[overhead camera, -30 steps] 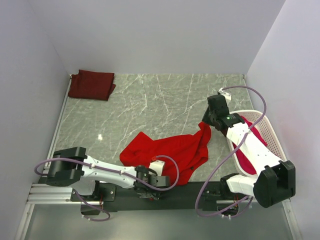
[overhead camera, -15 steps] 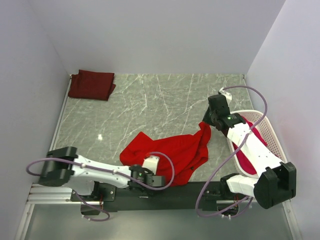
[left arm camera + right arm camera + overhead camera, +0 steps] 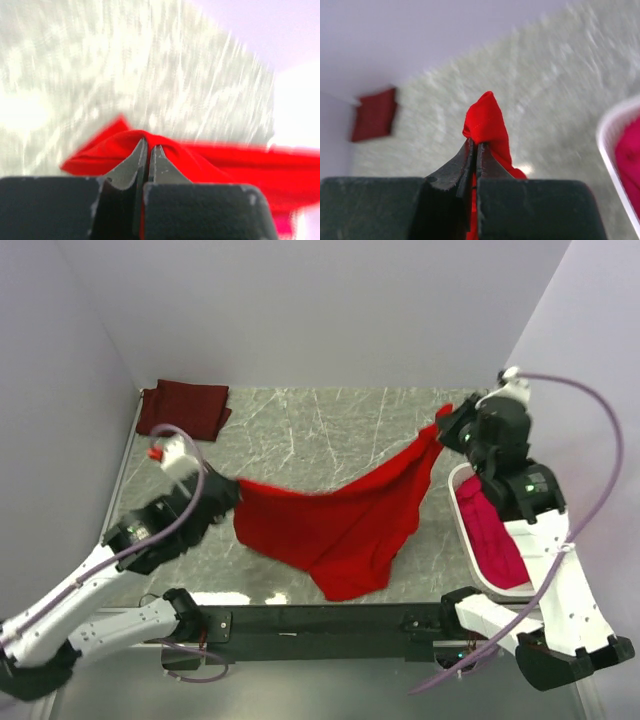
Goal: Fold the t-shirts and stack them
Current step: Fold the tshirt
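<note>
A bright red t-shirt (image 3: pixel 345 525) hangs stretched in the air between both arms above the marble table. My left gripper (image 3: pixel 236 489) is shut on its left edge, the cloth (image 3: pixel 210 160) bunched over the closed fingertips. My right gripper (image 3: pixel 443 428) is shut on the shirt's right corner, a red tuft (image 3: pixel 485 120) poking up past the pads. A dark maroon t-shirt (image 3: pixel 183 408) lies folded at the far left corner, seen too in the right wrist view (image 3: pixel 374 115). A pinkish-red t-shirt (image 3: pixel 490 540) lies in the basket.
A white perforated basket (image 3: pixel 462 510) stands at the table's right edge, under the right arm; its rim (image 3: pixel 615 150) shows in the right wrist view. Walls close in the table on the left, back and right.
The left gripper shut on the red shirt's near edge, then both arms rose. The shirt went from lying crumpled on the table to hanging spread between the grippers.
</note>
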Controlling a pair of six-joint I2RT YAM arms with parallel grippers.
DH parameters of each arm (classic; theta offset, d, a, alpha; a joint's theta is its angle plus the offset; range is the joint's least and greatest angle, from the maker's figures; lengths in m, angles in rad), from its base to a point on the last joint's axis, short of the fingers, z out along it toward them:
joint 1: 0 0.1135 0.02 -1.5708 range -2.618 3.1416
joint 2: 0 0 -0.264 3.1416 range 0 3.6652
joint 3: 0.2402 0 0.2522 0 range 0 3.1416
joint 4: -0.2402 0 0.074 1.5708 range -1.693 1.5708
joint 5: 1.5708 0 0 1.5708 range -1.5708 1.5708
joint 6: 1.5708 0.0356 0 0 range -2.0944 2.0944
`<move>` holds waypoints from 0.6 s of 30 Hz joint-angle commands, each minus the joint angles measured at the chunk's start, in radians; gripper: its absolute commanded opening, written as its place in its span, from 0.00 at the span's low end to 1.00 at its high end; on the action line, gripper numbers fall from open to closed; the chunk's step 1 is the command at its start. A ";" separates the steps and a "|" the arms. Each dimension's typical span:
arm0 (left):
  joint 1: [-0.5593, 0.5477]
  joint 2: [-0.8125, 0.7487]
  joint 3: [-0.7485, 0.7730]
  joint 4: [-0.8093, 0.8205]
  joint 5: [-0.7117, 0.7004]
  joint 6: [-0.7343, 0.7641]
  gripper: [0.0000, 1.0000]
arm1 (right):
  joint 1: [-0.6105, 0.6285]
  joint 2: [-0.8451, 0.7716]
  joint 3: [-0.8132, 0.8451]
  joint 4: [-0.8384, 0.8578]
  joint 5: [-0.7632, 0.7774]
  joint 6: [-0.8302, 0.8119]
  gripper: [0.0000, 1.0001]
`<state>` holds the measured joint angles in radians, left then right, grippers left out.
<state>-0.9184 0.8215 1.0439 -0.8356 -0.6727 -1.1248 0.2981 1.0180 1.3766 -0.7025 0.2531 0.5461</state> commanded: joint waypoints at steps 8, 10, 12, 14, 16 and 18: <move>0.800 0.537 0.410 0.798 0.744 0.336 0.01 | -0.016 0.543 0.664 0.301 -0.152 -0.216 0.00; 0.857 0.698 0.576 0.828 0.801 0.306 0.01 | -0.016 0.743 0.994 0.241 -0.134 -0.256 0.00; 0.885 0.802 0.766 0.891 0.913 0.300 0.01 | -0.016 0.868 1.222 0.193 -0.112 -0.322 0.00; 0.909 0.919 0.888 0.891 0.953 0.306 0.01 | -0.019 0.927 1.343 0.231 -0.089 -0.366 0.00; 0.915 0.985 1.040 0.862 0.986 0.327 0.01 | -0.019 0.804 1.121 0.404 -0.078 -0.382 0.00; 0.952 1.001 1.111 0.859 1.019 0.326 0.01 | -0.019 0.710 0.945 0.575 -0.066 -0.391 0.00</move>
<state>0.0078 1.8587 1.9976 -0.0807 0.2081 -0.8257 0.2878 1.9240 2.4214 -0.3943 0.1516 0.2283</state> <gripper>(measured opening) 0.025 0.023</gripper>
